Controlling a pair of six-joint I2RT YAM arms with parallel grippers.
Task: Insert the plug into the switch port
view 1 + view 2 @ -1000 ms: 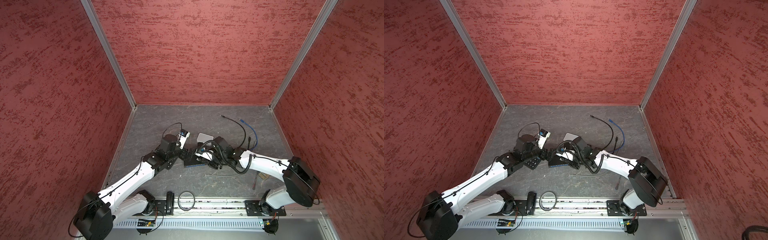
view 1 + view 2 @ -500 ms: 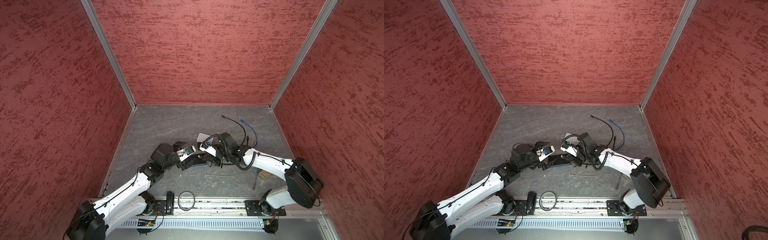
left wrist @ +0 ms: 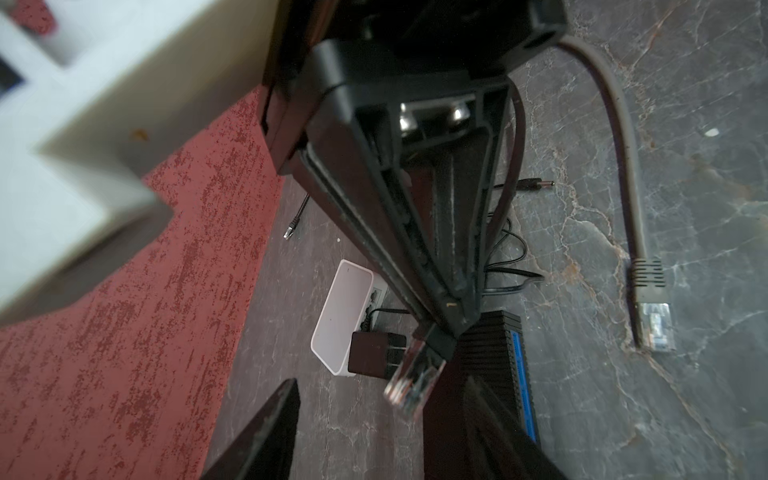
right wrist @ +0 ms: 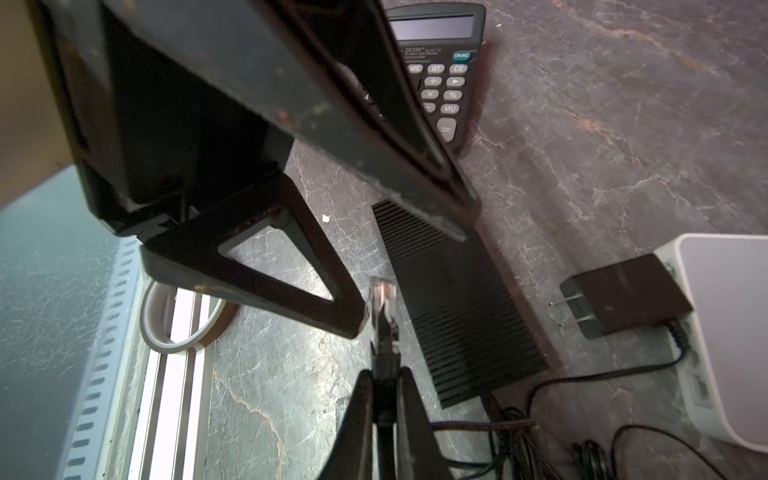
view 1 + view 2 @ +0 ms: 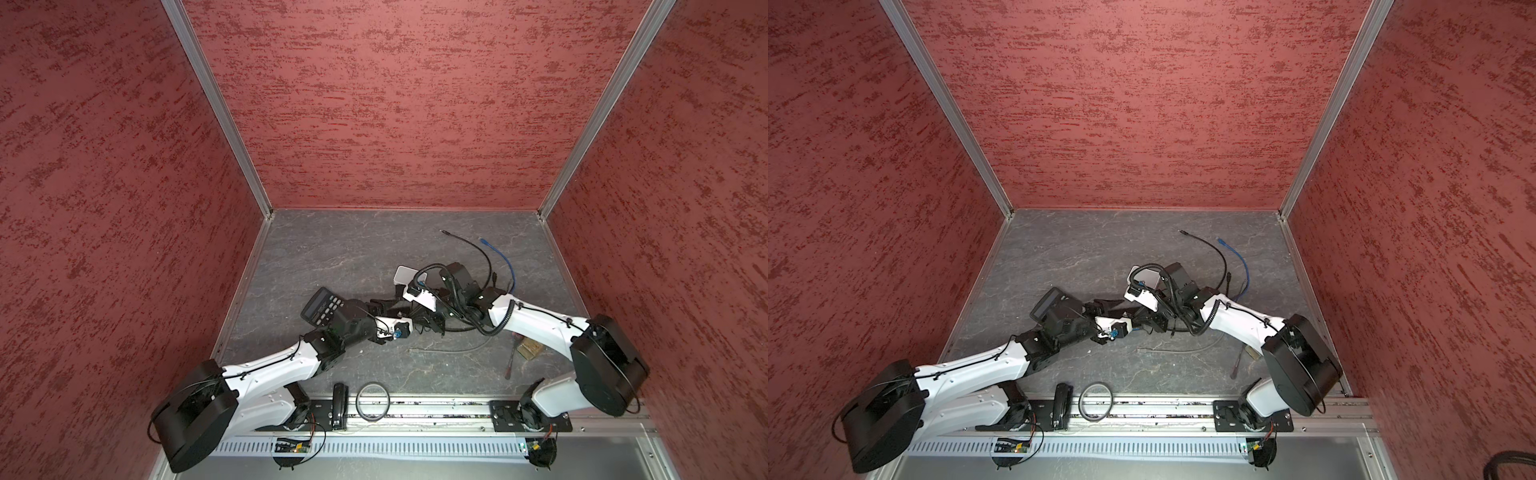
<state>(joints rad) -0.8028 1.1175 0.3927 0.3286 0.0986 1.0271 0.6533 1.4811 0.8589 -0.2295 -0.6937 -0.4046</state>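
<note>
Plug (image 4: 382, 297), clear-tipped, hangs above the table (image 4: 623, 145) just beside the black switch (image 4: 457, 316), its boot pinched between the pressed-together fingers of the right gripper (image 4: 384, 376). The left gripper (image 4: 407, 280) has swung in within the last second and now straddles the plug, fingers spread, apparently not touching it. A handover or steadying grip seems to be starting; no port is entered yet.
</note>
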